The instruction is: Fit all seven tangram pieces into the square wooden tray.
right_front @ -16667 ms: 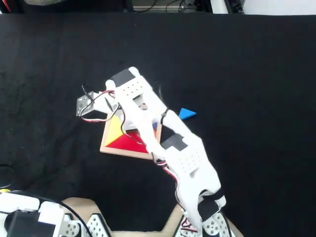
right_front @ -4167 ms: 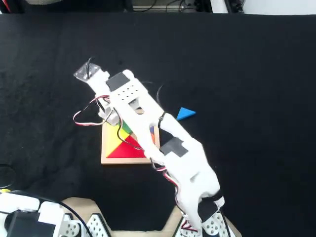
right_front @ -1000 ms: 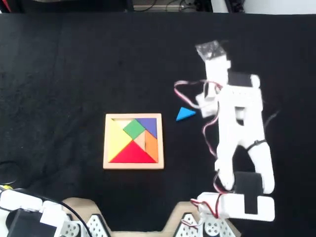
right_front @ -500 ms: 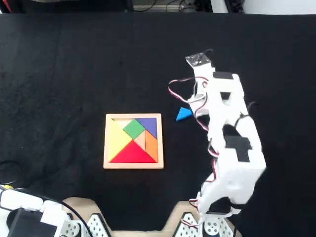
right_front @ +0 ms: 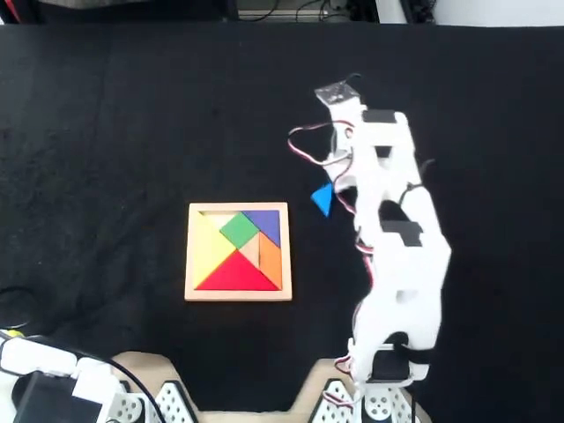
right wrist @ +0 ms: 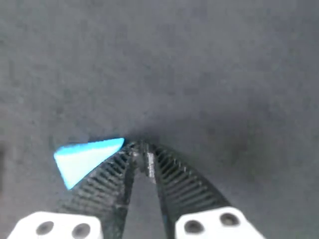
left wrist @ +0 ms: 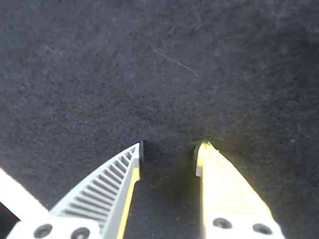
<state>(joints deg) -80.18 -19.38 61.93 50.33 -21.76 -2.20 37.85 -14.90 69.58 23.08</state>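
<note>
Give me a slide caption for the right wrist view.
Right claw, tips together, over the black cloth beside the loose blue triangle.

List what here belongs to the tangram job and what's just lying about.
Job: wooden tray; coloured pieces in it; loose blue triangle on the cloth; right gripper, shut beside that triangle.
Not job: black cloth; cables at the far edge; left gripper, open over bare cloth.

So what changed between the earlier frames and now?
The right arm left the tray, swung out past the blue triangle, then came back to it; its shut tool nudged the triangle slightly toward the tray, turning it. The tray and its pieces stayed as a second ago.
</note>
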